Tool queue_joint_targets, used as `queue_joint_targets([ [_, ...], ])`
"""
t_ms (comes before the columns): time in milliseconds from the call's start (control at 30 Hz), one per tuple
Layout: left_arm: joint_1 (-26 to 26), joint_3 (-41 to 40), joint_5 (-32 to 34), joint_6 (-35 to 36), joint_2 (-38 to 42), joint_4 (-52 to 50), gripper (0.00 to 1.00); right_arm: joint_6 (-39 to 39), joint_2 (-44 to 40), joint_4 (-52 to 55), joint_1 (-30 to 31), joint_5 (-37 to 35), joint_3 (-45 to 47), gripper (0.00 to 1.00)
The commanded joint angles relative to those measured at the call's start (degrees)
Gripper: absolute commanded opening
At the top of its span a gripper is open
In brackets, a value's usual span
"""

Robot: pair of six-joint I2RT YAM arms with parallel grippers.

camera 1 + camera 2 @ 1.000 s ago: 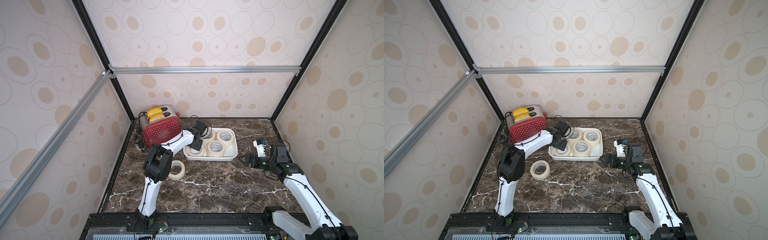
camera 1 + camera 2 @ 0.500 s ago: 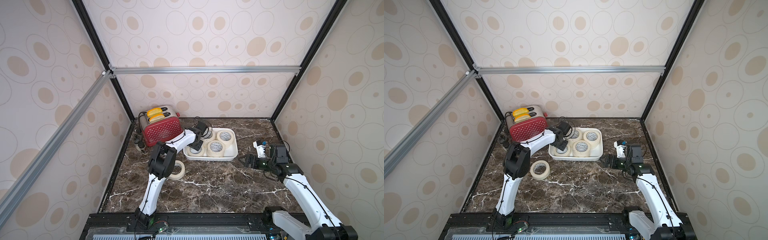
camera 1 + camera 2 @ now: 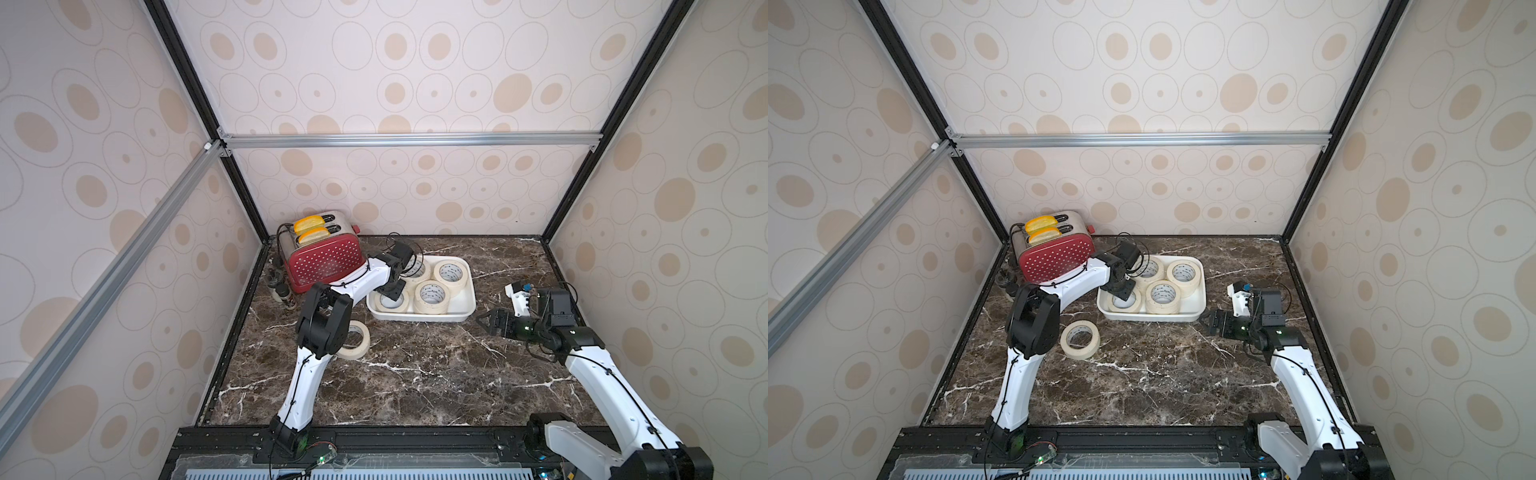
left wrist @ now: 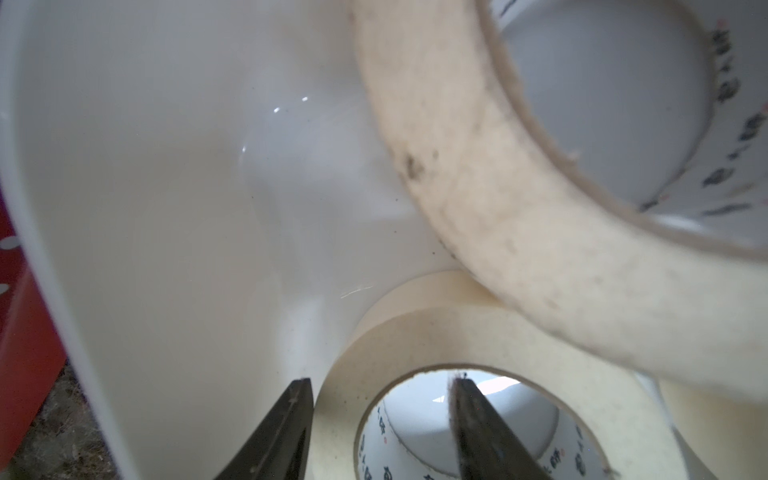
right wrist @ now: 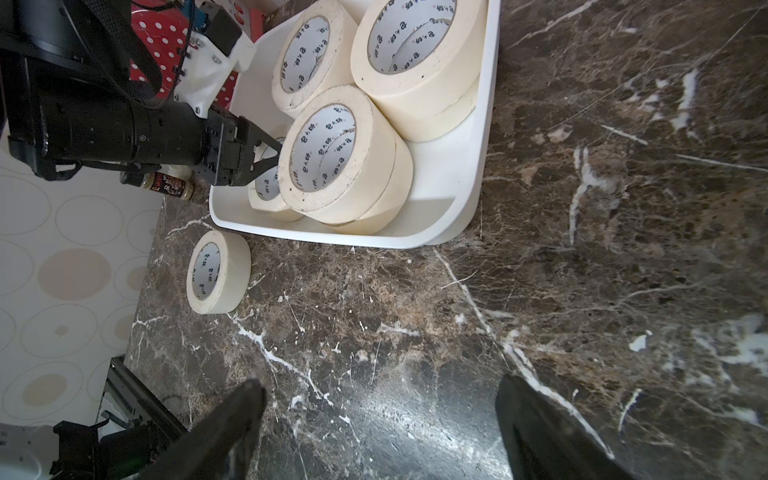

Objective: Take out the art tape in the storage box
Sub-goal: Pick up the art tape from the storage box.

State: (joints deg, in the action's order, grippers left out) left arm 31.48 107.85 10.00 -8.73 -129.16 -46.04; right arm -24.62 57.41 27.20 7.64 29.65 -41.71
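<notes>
Find left gripper (image 4: 381, 379) down inside storage box (image 3: 424, 319), at its near left corner. Note fingers (image 4: 291, 428) straddling the wall of one art tape roll (image 4: 415, 332) lying flat there: one outside the ring, one inside the printed core. Cannot tell from the wrist view whether clamped on that wall or only set around it. See neighbouring roll (image 4: 498, 216) sitting higher, close against it. Count three more roll tops (image 3: 432, 296) in the box in both top views, at least two resting on a second roll beneath. Log loose roll (image 3: 1079, 338) already out, flat on marble table (image 3: 1142, 382), just beside the left arm's elbow. Find right gripper (image 5: 382, 384) wide open, nothing between its fingers, over bare marble to the right of the box, well apart from every roll. Note red dotted toaster (image 3: 324, 262) near the box's far left corner.
</notes>
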Motion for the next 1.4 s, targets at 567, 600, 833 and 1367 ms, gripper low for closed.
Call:
queue_joint_targets([
  [567,-1.5,2.7,-3.4,-0.2,-4.2,-1.1,0.39,0.0,2.2,-0.9,-0.3,0.1,0.4,0.91],
  [600,-1.6,2.6,-3.5,-0.3,-4.0,-1.3,0.37,0.0,2.2,-0.9,-0.3,0.1,0.5,0.91],
  [833,-1.5,-1.3,-4.4,-3.3,1.9,-0.7,0.2,-0.3,2.4,-1.5,-0.3,0.3,0.5,0.91],
  [1367,-1.5,-15.4,-7.1,-11.1,20.2,7.3,0.05,0.6,2.4,-0.2,-0.3,-0.2,-1.3,0.91],
])
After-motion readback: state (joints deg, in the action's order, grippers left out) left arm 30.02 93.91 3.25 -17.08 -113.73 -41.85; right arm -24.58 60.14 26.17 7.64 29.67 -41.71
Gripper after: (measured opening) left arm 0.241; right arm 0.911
